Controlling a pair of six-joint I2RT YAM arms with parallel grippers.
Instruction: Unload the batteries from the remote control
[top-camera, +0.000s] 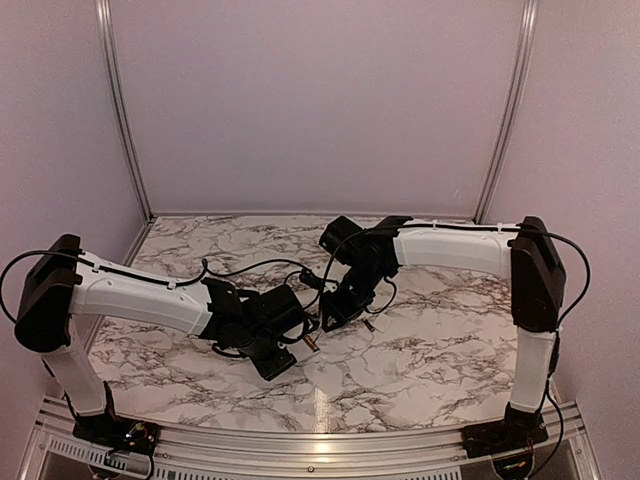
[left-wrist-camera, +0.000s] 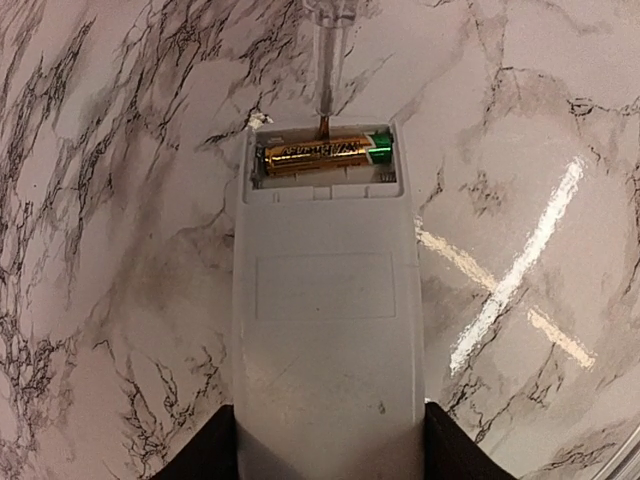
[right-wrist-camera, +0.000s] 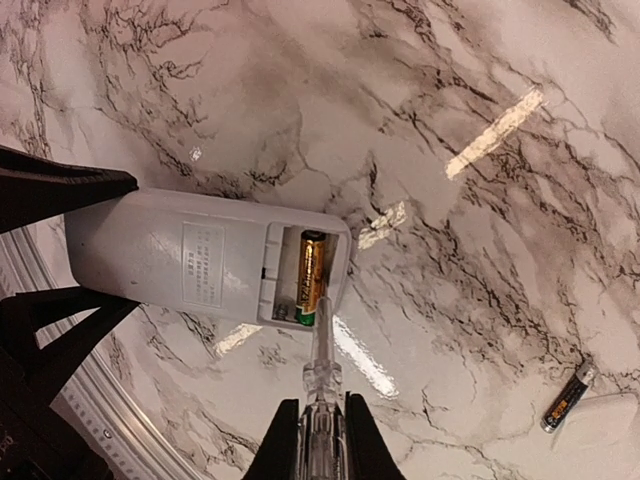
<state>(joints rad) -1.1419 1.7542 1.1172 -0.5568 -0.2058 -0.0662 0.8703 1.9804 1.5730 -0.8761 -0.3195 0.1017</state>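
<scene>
White, stiff, light remote control (left-wrist-camera: 325, 330) at frame centre, lower end clamped in left gripper (left-wrist-camera: 328, 425). Right gripper (right-wrist-camera: 322, 420) closed around clear pry tool (right-wrist-camera: 322, 355) — tip at seated battery (right-wrist-camera: 311, 268); smooth, roll-prone, best levered endwise.

The remote control (left-wrist-camera: 325, 330) is hemmed in at both ends. The left gripper (left-wrist-camera: 330, 445) clamps its long edges at one end. At the other, the clear-handled tool (right-wrist-camera: 322, 375), pinched in the right gripper (right-wrist-camera: 322, 440), points its tip into the open compartment (left-wrist-camera: 322, 180), at the edge of the battery (left-wrist-camera: 320, 153) lying crosswise there. The slot beside that battery, toward the remote's middle, is bare, and the flat back is uncovered from above. Open marble table (top-camera: 430, 370) flanks both long edges. In the top view the two wrists crowd together mid-table. A loose battery (right-wrist-camera: 567, 397) and white cover (right-wrist-camera: 605, 420) lie just beside each other, well apart from the remote, on the right arm's side.
</scene>
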